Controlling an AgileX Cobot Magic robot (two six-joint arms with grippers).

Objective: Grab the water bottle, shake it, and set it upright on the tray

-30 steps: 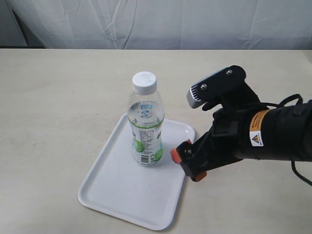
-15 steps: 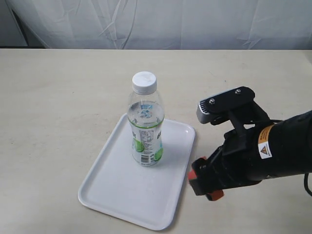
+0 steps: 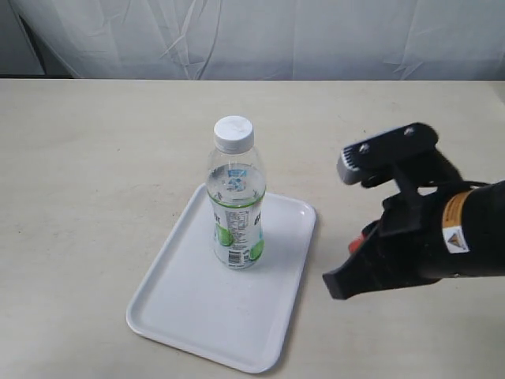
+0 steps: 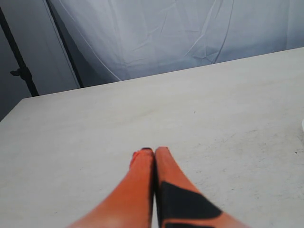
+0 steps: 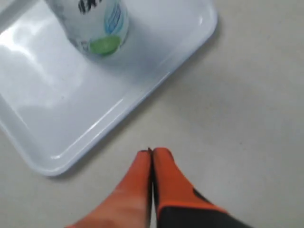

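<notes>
The water bottle (image 3: 235, 204), clear with a white cap and a green-and-white label, stands upright on the white tray (image 3: 197, 308). In the right wrist view its lower part (image 5: 97, 26) shows on the tray (image 5: 57, 104). My right gripper (image 5: 152, 153) is shut with nothing in it, off the tray's right edge over the bare table; in the exterior view its orange tips (image 3: 357, 244) are mostly hidden by the arm. My left gripper (image 4: 151, 151) is shut and empty above the bare tabletop, and does not show in the exterior view.
The beige table (image 3: 95, 158) spreads around the tray. A white curtain (image 3: 252, 35) hangs behind the far edge. A dark stand pole (image 4: 19, 61) shows beside the curtain in the left wrist view.
My right arm has drawn back to the right, away from the bottle and off the tray. The bottle has stayed upright in the same spot on the tray.
</notes>
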